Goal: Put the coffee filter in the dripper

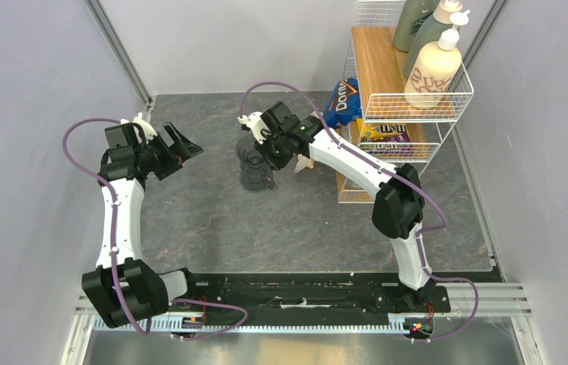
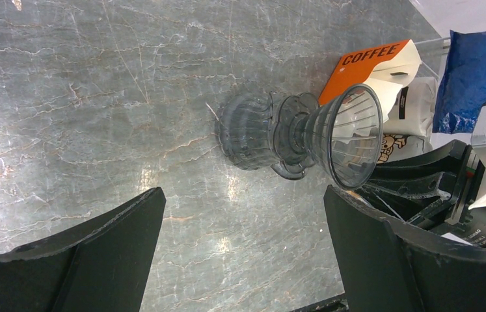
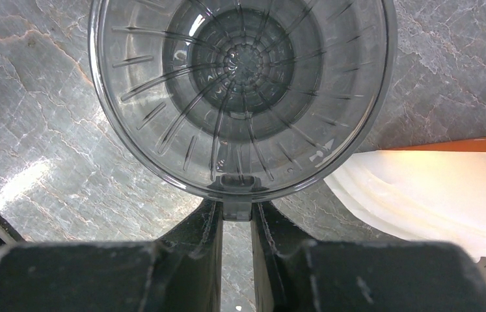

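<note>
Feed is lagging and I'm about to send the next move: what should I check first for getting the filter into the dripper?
1. dripper empty inside: ok.
2. dripper seated upright on the glass jug: ok.
3. right pincer clamped on the dripper's handle: ok.
4. left pincer open, holding nothing: ok.
5. coffee filter in a pincer: not ok; it lies beside the dripper.
6. One filter or a stack: a stack.
</note>
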`<state>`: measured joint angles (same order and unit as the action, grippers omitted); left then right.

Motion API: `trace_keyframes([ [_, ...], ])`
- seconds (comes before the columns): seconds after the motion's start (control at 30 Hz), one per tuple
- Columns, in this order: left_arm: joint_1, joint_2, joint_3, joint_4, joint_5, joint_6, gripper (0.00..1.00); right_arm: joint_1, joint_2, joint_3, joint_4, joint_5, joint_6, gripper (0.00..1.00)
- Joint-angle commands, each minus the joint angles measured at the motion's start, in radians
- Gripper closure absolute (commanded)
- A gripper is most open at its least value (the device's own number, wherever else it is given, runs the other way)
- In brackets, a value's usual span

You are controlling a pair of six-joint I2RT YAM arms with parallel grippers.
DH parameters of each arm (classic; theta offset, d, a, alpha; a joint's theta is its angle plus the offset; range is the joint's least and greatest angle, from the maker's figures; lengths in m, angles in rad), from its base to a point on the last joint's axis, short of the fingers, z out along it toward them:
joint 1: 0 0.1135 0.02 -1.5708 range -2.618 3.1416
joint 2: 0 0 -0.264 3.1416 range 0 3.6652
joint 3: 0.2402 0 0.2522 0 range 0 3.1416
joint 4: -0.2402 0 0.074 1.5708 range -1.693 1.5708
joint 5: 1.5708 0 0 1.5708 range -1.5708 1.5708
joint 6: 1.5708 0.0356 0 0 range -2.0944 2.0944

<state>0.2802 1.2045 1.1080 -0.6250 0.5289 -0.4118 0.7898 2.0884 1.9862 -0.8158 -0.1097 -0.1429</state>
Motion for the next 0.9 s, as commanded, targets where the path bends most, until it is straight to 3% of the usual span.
trace_keyframes([
  [0.0, 0.006, 0.004, 0.027, 0.036, 0.019, -0.02, 0.0, 0.0, 0.007, 0.01, 0.039, -0.041, -0.008, 0.88],
  [0.87, 0.008, 0.006, 0.01, 0.051, 0.024, -0.032, 0.0, 0.015, 0.014, 0.07, -0.004, -0.012, -0.023, 0.87],
])
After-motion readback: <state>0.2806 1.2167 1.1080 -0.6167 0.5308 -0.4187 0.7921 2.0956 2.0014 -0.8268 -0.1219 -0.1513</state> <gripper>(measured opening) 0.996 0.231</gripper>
